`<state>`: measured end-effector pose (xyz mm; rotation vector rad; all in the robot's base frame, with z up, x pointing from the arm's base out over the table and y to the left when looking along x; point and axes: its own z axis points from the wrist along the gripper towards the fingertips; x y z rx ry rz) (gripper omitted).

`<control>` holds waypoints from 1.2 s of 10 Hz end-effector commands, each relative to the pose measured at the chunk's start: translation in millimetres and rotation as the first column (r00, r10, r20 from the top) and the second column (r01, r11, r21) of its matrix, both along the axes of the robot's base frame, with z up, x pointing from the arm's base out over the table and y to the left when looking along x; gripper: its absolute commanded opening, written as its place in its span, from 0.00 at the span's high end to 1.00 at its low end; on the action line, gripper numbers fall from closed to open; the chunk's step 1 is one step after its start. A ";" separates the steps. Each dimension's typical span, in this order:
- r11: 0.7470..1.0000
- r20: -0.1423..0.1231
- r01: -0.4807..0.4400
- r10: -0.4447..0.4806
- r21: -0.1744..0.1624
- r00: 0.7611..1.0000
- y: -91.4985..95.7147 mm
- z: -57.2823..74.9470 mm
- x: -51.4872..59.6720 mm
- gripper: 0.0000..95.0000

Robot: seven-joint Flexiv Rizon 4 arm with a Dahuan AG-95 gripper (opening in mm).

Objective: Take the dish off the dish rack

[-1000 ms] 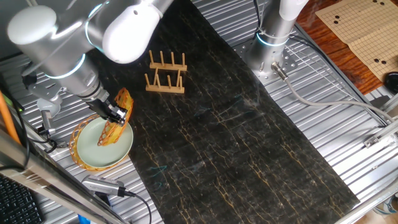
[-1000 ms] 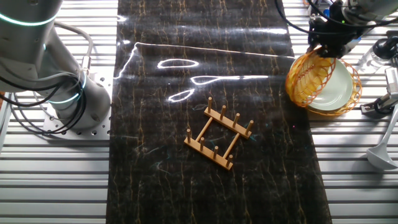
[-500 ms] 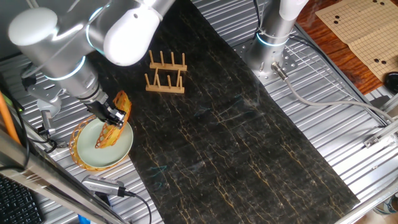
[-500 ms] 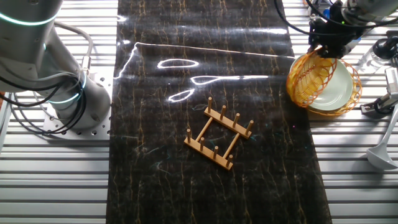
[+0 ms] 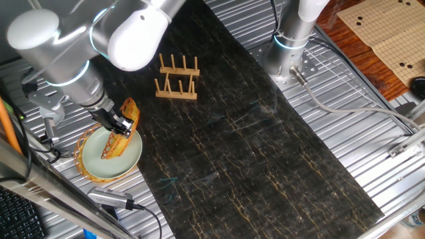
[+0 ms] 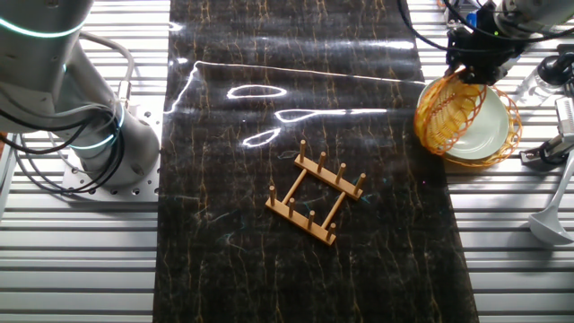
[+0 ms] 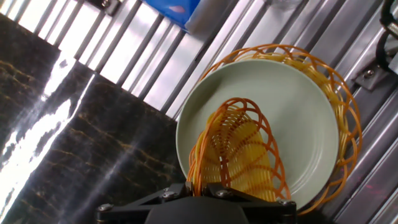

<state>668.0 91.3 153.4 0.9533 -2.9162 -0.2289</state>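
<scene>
The dish (image 5: pixel 126 113) is an orange-yellow woven basket. It stands on edge, its lower rim on or just above a pale green plate (image 5: pixel 119 159). My gripper (image 5: pixel 120 125) is shut on the dish's rim. In the hand view the dish (image 7: pixel 239 149) rises from between my jaws at my gripper (image 7: pixel 200 186), in front of the green plate (image 7: pixel 280 93). The other fixed view shows the dish (image 6: pixel 439 112) under my gripper (image 6: pixel 473 72). The wooden dish rack (image 5: pixel 176 79) stands empty on the black mat, well away from the gripper, and also shows in the other fixed view (image 6: pixel 316 190).
The green plate lies in a second orange wicker basket (image 7: pixel 348 118) on the ribbed metal table beside the black mat (image 5: pixel 252 146). A ladle (image 6: pixel 552 211) and other utensils lie near the basket. My own base (image 5: pixel 292 40) stands at the far side.
My gripper and the held dish have shifted very slightly over the green plate. The rack has not moved.
</scene>
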 end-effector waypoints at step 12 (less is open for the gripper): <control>0.975 -0.080 0.216 -0.220 -0.050 0.972 -22.5 88.6 -92.5 1.00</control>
